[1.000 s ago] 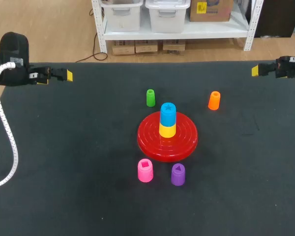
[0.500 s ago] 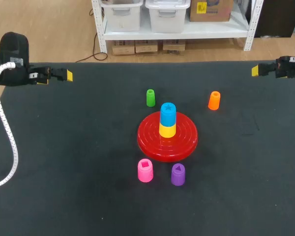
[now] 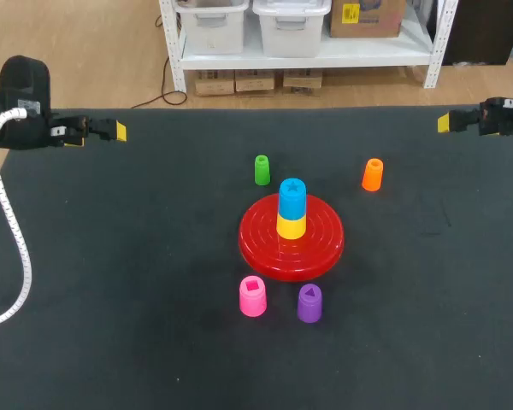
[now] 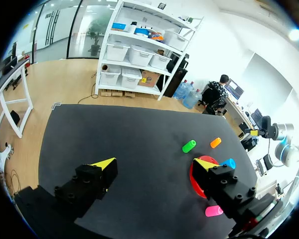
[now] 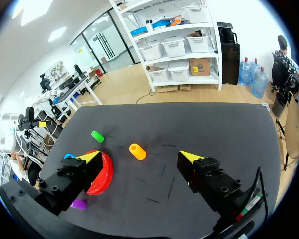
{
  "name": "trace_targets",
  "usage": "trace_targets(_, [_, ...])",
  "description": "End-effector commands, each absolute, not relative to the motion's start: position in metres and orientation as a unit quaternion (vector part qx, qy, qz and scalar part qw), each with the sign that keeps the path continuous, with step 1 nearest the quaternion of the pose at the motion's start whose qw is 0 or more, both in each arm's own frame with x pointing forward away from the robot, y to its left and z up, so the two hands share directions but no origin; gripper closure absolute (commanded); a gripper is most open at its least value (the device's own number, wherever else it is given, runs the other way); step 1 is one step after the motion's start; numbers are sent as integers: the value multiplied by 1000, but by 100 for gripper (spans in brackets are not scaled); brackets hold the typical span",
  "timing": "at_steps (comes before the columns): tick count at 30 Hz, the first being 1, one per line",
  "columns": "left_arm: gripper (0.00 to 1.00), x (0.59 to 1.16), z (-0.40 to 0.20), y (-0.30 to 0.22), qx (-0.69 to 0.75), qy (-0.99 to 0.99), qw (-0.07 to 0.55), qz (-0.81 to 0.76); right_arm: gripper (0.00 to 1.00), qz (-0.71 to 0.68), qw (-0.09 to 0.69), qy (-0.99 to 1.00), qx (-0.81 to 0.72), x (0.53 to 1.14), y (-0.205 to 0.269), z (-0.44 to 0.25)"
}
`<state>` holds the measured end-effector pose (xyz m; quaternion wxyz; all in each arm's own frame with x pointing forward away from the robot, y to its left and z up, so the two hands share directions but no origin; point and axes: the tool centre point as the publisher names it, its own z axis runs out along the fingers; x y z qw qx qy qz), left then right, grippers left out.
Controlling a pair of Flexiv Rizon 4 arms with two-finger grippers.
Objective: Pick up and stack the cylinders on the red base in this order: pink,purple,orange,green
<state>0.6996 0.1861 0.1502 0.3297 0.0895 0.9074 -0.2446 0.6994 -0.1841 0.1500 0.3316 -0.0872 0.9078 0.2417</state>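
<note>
**Both grippers empty, two cylinders already stacked**

Left gripper [image 4: 155, 163] and right gripper [image 5: 139, 156]: fingers spread wide, holding nothing, at the far corners of the table [image 3: 111, 256]. Red base [image 3: 318, 248] mid-table, carrying a blue cylinder [image 3: 292, 197] on a yellow cylinder [image 3: 291, 227]. Pink cylinder [image 3: 252, 296] and purple cylinder [image 3: 309, 303] on its near side. Green cylinder [image 3: 262, 169] and orange cylinder [image 3: 372, 174] beyond it.

A black table [image 3: 111, 256] stands on a wooden floor [image 3: 85, 51] before white shelving [image 3: 359, 51] holding plastic bins [image 3: 214, 21]

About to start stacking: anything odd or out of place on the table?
Yes: the red base holds a yellow cylinder topped by a blue cylinder, neither in the order. Nothing is tipped or damaged.
</note>
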Motion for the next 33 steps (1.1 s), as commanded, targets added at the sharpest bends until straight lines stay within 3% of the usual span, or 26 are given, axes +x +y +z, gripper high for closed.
trace_targets(1, [0,700,152,182,119,909,316,-244,0,243,331,908,-88,700,-185,150])
trace_targets(6, [0,681,176,158,314,815,388,-293,0,243,331,908,-88,700,-185,150])
trace_targets(13, [0,640,194,152,484,709,394,-328,0,243,331,908,-88,700,-185,150])
trace_targets(24, [0,646,197,172,528,718,348,-289,0,243,331,908,-88,700,-185,150])
trace_targets(33, [0,653,198,177,589,695,267,-313,0,243,331,908,-88,700,-185,150])
